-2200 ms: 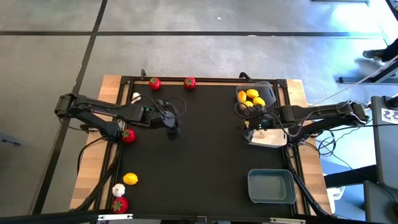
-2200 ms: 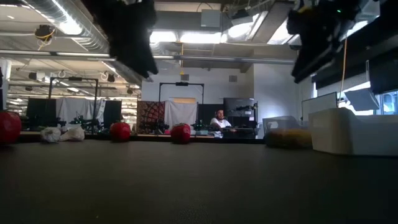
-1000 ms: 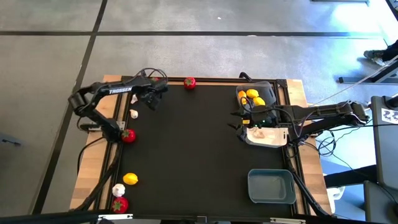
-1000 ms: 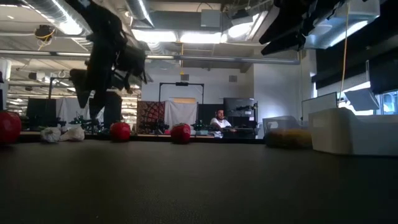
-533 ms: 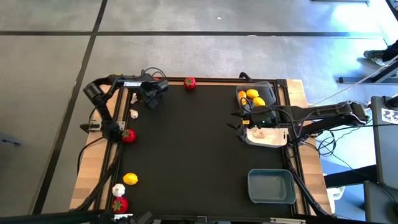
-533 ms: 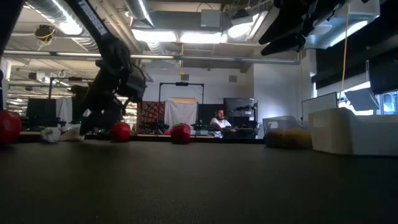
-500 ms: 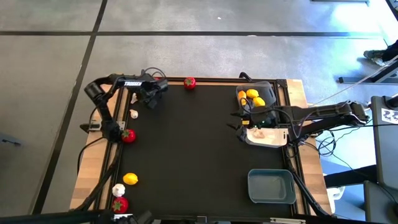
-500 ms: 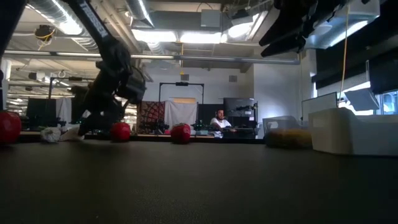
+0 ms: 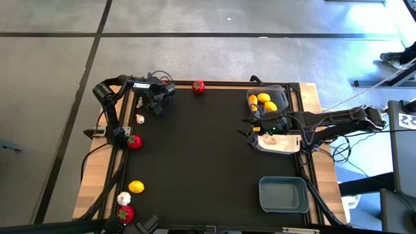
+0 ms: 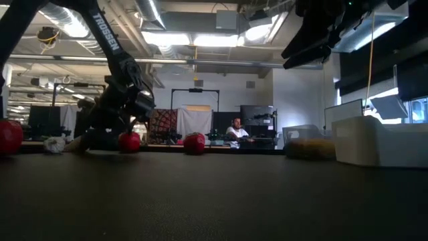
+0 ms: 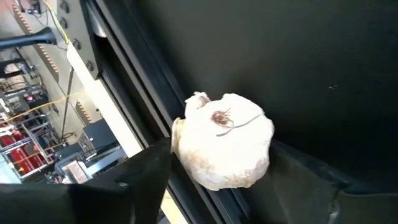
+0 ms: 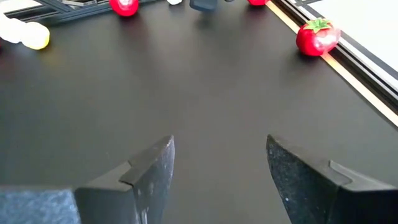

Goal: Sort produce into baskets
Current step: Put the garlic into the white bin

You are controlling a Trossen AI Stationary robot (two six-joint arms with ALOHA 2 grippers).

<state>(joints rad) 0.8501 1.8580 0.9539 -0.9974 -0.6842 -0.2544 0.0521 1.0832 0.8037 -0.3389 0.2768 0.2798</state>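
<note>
My left gripper [image 9: 148, 104] is down at the table's far left. A white garlic bulb [image 11: 222, 148] sits between its fingers, beside the black edge rail. A second bulb [image 9: 139, 119] lies loose just nearer. One red fruit [image 10: 129, 140] rests right beside the gripper, another [image 9: 198, 86] at the far edge. My right gripper [image 9: 250, 133] hangs open over bare mat next to the white basket [image 9: 289, 146], which holds a bulb [image 9: 270, 138]. Lemons [image 9: 263, 101] fill the dark grey basket [image 9: 281, 91]. The blue-grey basket [image 9: 283, 194] stands near right. My left gripper has the garlic bulb between its two fingers, one against each side of the bulb [image 11: 177, 152]. The fingers slant down from the table's middle toward its left edge. The bulb rests on the mat against the edge rail, its stem scar up.
At the left edge lie a red fruit [image 9: 134, 142], a lemon [image 9: 136, 187], a garlic bulb [image 9: 123, 198] and another red fruit [image 9: 125, 213]. The black mat's middle [image 9: 208, 149] is bare. A person sits far off in the room [image 10: 235, 130].
My left gripper has come down and moved toward the table's far left edge, tipping steeper, until its fingers flank the garlic bulb by the rail. The left arm's elbow has swung inward. The produce has not moved.
</note>
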